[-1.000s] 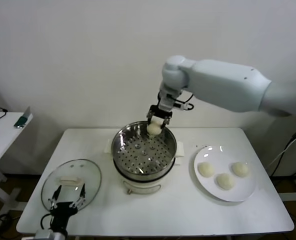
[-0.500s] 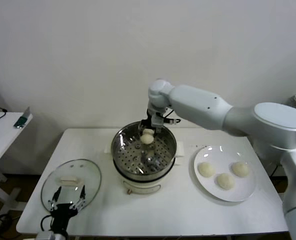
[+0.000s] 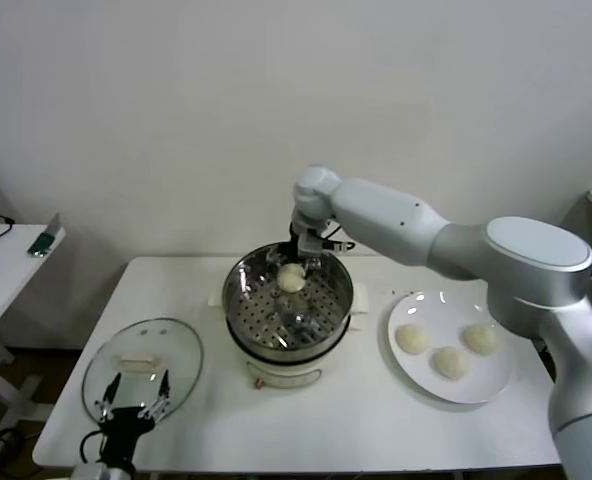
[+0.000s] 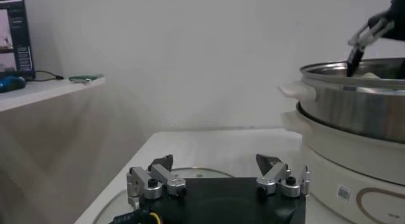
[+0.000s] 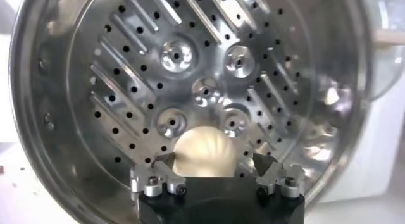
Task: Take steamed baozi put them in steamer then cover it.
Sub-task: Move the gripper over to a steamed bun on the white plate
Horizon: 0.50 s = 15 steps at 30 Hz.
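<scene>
While our right pincer (image 5: 216, 170) spreads wide around one baozi (image 3: 291, 278) at the steamer's (image 3: 244, 300) twelve o'clock, three buns (image 3: 446, 361) wait on the plate (image 3: 501, 378); our left pincer (image 4: 218, 176) gapes above the cover (image 3: 181, 345).

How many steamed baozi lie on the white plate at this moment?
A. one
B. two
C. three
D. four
C: the head view shows three steamed baozi on the white plate, while a fourth one is down inside the steamer at the right claw.
</scene>
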Available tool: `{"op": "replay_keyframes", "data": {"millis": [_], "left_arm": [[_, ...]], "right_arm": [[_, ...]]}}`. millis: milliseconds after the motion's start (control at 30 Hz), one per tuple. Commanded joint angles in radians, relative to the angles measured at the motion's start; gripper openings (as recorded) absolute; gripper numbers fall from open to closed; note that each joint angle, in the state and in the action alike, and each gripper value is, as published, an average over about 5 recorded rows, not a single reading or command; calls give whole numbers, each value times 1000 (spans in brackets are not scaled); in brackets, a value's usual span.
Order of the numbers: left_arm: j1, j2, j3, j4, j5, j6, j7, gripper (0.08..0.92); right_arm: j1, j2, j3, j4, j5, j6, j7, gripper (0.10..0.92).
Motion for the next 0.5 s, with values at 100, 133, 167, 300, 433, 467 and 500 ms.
{"op": "replay_keyframes", "data": {"millis": [100,133,167,300,433,467,500], "left_arm": [[-6,8,-11,2,-2,8,5,823],[-7,9,-12,2,-4,8,5,823],[-8,11,-12,3,-5,8,5,823],[-12,13,-9,6,-5,6,6,823],[-20,13,-6,11,-5,5,7,823],[-21,13,-6,12,-5,5,7,823],[-22,14,-6,13,-5,4,7,823]], "right_arm": [[446,-270,-389,143,958,-344,-154,823],[476,-322,-429,181,994,-438,-146,823],[505,-373,-474,224,1019,-533,-129,823],[581,-547,-653,395,1028,-759,-51,823],[587,-686,-806,551,943,-856,19,823],[575,-715,-829,586,926,-882,43,823],[556,-736,-839,610,916,-904,69,823]]}}
